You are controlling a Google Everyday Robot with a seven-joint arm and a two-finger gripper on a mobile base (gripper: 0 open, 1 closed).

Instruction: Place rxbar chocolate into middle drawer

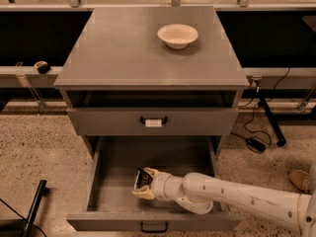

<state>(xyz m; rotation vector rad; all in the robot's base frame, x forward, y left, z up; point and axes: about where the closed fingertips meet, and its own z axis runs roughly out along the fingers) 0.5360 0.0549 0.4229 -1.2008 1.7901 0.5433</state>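
Large grey box-shaped metal desk (123,53) across frame centre, flat top toward 12 o'clock.

Wide, deep grey middle drawer (113,191) with plain dark pull handle at 6 o'clock, pulled out toward the camera.

Long white jointed robot arm (247,201) entering from 4 o'clock, crossing the drawer's front-right corner, elbow low inside the drawer.

Shallower grey upper drawer (98,121) with white-tagged handle, shut, directly above the open one.

Round white ceramic bowl (177,35) on the desk top at 1 o'clock, well apart from the action.

Gripper (138,182) inside the middle drawer, near its centre, pointing toward 9 o'clock, low over the drawer floor.

Tan fingers (144,194) open at the small flat black wrapped rxbar chocolate (142,177), bar no longer pinched between them. Contact with the drawer floor: impossible to tell.

Judged step: lowering and letting go. Task nearly done, with the bar already within the drawer walls and now released.

Risks from here:
- Wrapper clinging to one pad: bar riding back out on withdrawal.
- Forearm snagging the right wall or the front lip at 6 o'clock: drawer dragged or shoved.
- Wrist rising toward 12 o'clock: knock against the underside of the tagged drawer.

Safer: stay spread wide, pause, back out along the 4 o'clock entry line.
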